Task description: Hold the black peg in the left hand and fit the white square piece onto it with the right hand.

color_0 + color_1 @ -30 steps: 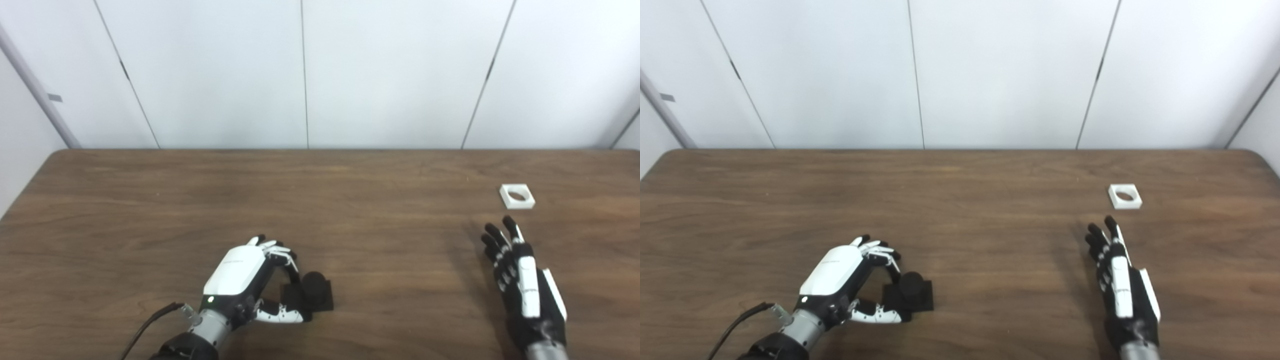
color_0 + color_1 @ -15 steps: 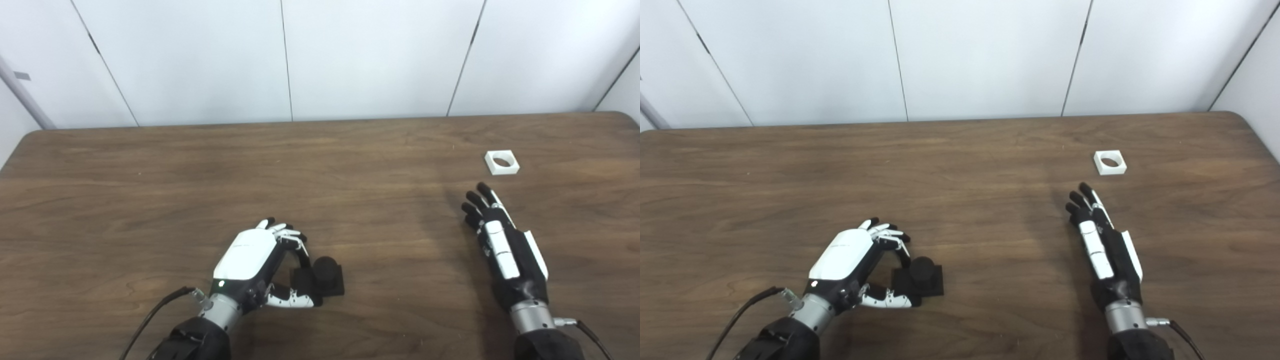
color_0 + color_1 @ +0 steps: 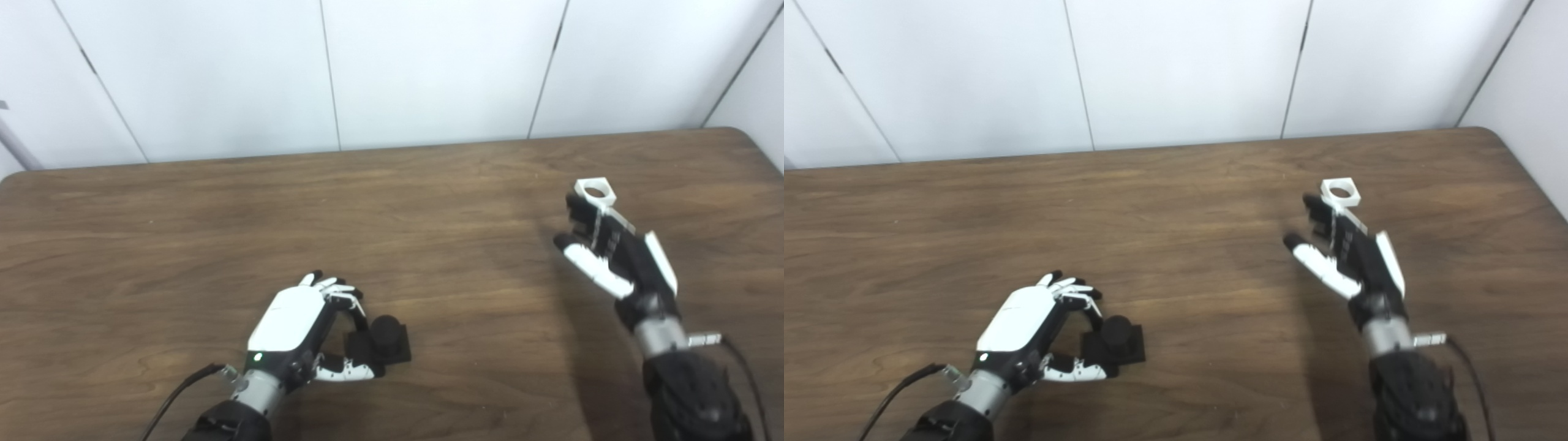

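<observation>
The black peg (image 3: 384, 340), a short round post on a square black base, stands on the table near the front. My left hand (image 3: 293, 327) lies at its left side, fingers and thumb closed on the base's left edge. The white square piece (image 3: 595, 191), flat with a round hole, lies far right on the table. My right hand (image 3: 612, 254) is just in front of it, open, thumb spread to the left. Its fingertips (image 3: 1315, 207) reach the piece's near left edge; I cannot tell whether they touch it.
The brown wooden table (image 3: 184, 245) runs to a white panelled wall at the back. Its right edge (image 3: 1534, 184) and rounded far corner are close beyond the white piece. A black cable (image 3: 177, 395) trails from my left wrist.
The camera has swung right and down. My right hand has reached forward to the white piece, and its thumb has spread out. The left hand stays on the peg's base.
</observation>
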Action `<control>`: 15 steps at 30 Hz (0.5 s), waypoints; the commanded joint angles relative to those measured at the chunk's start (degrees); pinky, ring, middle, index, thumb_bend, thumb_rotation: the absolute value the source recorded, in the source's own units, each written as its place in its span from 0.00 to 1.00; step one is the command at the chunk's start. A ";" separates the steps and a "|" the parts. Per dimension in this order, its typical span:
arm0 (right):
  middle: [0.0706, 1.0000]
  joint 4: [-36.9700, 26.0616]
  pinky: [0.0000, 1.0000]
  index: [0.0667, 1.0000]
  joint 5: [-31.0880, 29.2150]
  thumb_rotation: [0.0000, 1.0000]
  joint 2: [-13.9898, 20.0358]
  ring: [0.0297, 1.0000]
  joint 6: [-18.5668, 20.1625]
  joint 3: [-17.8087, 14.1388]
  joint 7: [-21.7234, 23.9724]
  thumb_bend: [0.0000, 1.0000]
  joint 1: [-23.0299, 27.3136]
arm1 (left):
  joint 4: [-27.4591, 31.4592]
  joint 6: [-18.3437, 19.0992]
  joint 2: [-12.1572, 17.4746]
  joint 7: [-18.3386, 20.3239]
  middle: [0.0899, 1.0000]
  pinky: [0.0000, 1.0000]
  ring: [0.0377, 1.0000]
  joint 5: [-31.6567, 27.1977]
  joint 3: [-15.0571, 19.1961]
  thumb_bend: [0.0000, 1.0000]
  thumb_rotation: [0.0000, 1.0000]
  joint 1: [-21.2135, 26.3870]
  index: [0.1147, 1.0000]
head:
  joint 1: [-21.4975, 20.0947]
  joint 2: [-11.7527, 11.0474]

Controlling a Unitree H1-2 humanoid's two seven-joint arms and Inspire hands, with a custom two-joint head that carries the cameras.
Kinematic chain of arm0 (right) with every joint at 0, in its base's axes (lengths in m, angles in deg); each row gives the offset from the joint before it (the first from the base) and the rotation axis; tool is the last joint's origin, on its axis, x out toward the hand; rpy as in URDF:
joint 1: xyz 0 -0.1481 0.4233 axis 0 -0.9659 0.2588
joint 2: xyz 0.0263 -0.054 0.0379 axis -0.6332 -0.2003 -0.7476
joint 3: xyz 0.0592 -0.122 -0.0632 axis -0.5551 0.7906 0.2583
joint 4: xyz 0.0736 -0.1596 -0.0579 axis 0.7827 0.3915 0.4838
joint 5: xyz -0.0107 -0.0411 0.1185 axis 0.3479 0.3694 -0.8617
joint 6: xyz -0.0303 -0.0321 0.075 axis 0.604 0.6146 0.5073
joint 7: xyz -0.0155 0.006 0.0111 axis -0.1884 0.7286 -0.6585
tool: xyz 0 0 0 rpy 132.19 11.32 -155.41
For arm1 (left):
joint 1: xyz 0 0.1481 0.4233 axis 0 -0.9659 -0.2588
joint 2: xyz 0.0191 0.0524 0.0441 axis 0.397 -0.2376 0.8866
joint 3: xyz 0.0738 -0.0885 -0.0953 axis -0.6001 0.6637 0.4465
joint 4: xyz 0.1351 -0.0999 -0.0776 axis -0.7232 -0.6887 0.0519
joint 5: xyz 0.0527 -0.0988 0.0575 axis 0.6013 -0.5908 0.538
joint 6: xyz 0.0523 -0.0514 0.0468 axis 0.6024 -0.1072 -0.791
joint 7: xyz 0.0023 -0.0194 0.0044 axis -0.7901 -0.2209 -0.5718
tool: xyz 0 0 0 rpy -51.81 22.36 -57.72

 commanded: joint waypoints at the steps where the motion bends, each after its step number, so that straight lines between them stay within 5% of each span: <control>1: 0.86 -1.56 0.93 0.70 0.60 0.36 1.41 0.92 -0.14 -0.49 0.15 0.71 2.91 | -0.34 -1.38 0.19 -0.46 0.77 1.00 0.89 -0.25 0.32 0.52 0.05 -0.13 0.42 | -0.73 -0.11; 12: 0.86 -1.30 0.99 0.64 13.47 0.27 10.87 0.95 5.45 2.61 2.09 0.80 10.87 | -0.90 -3.70 1.20 -0.99 0.76 1.00 0.87 -1.00 1.79 0.52 0.05 -0.43 0.42 | -5.69 -1.34; 15: 0.86 0.67 0.94 0.63 16.78 0.26 13.65 0.91 5.57 3.83 2.96 0.82 13.05 | -1.34 -4.60 1.29 -1.51 0.75 1.00 0.87 -1.24 2.14 0.52 0.05 -0.58 0.42 | -6.41 -1.61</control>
